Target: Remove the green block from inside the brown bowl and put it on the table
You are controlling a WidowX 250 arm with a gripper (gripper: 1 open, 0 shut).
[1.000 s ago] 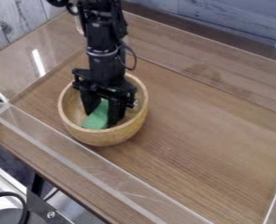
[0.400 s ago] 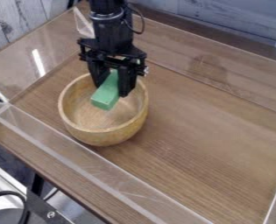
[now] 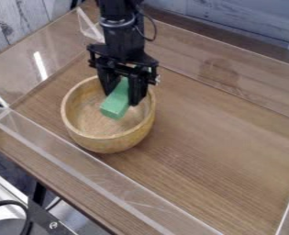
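- One green block (image 3: 116,103) hung tilted in the gripper (image 3: 122,92), jaws clamped on its upper end, above the brown bowl (image 3: 88,134) hollow, clear of the wood.
- Block judged light, stiff and matte; a grip across the narrow sides should hold.
- Bowl sat left-centre on the table (image 3: 214,151); bare tabletop lay to the right.

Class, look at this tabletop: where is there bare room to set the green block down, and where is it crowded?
Bare table lies right of the brown bowl, up to the acrylic wall. Crowded: the left, where the gripper holds the green block over the bowl.
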